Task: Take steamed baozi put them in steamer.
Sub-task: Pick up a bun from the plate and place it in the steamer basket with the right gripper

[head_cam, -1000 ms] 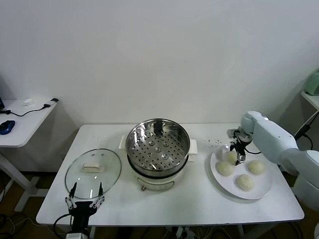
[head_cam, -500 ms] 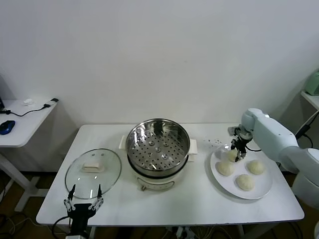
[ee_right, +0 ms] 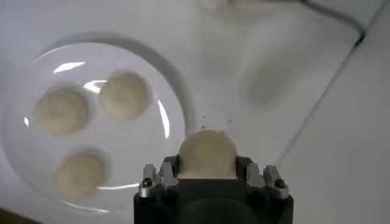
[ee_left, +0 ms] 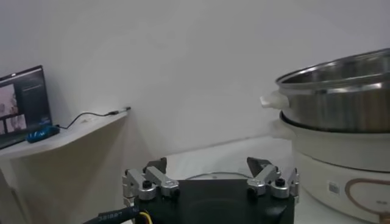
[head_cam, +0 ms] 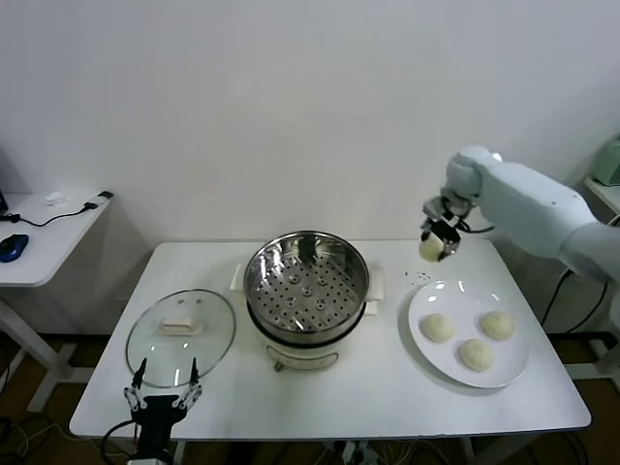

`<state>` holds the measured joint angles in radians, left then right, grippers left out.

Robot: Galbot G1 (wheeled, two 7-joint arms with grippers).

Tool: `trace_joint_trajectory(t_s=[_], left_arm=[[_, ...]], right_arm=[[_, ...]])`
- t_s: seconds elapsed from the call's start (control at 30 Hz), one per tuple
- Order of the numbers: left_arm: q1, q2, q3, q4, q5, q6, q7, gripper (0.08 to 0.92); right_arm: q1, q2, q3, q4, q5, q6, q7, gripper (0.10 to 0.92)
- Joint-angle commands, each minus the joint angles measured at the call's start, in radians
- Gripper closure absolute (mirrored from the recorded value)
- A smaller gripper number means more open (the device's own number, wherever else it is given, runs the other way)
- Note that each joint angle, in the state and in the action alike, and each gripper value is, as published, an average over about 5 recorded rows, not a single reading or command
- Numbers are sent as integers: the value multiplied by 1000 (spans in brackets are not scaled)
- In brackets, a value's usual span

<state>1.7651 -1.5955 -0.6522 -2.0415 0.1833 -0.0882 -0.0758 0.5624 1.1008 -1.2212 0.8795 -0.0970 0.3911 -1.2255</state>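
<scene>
My right gripper hangs in the air above the table, between the steamer and the plate, shut on one cream-white baozi. Three more baozi lie on the white plate at the right, also visible from the right wrist as baozi on the plate below. The steel steamer stands mid-table on its white base, its perforated basket holding nothing. My left gripper is parked open at the table's front left edge, and the left wrist view shows it as gripper.
A round glass lid with a white handle lies on the table left of the steamer, just behind the left gripper. A side desk with a mouse and cable stands at the far left.
My right gripper closed on the baozi at the plate's back edge, then lifted it up and slightly toward the steamer. Three baozi stay on the plate. The left arm has not moved.
</scene>
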Motion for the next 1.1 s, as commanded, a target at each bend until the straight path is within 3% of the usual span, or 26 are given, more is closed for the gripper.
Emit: trace_joint_trajectory(t_s=[0.03,0.2,0.53,1.1], left_arm=[[8,1,0,-2,2,2,-4,177],[15,-3,0,-3,3,3,-7,177],[-12,-11,2,-28,18,25,-10,177],[-20,-10,2,-5,13,16,-24,177]], right_arm=[[174,188,-73,172,-55,197,22,423],[101,293,-27,161,-137,232,48,423],[-109,453,30,-25,-315,291,101,427],[-210,494,47,-209,-447,329,150,428]])
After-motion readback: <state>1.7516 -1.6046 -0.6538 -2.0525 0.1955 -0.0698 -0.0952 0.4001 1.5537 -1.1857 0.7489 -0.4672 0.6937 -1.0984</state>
